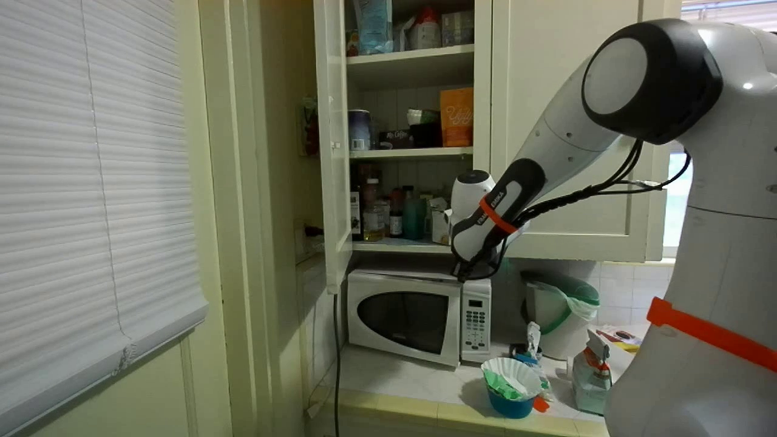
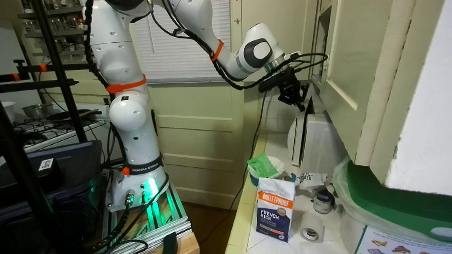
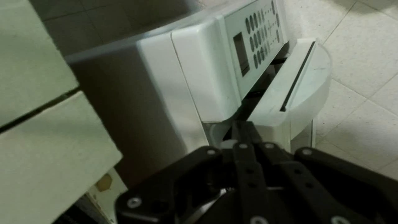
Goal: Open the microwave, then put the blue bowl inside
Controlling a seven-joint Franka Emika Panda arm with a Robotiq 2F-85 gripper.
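Your jaws were clenched at the microwave [image 3: 183,82], its door [image 3: 306,90] stood ajar, the blue bowl [image 1: 511,406] sat on the bench [image 1: 419,374].

Bulletproof bag [image 2: 275,210] beside white roll [image 2: 312,227].

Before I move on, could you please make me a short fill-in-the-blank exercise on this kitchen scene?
1. The door of the microwave is not shut but partly ____.
2. The gripper by that door is coloured ____.
3. The blue bowl holds a white fluted liner and a ____ packet.
4. The orange band on the bag reads ____.

Missing words: open; black; green; BULLETPROOF.
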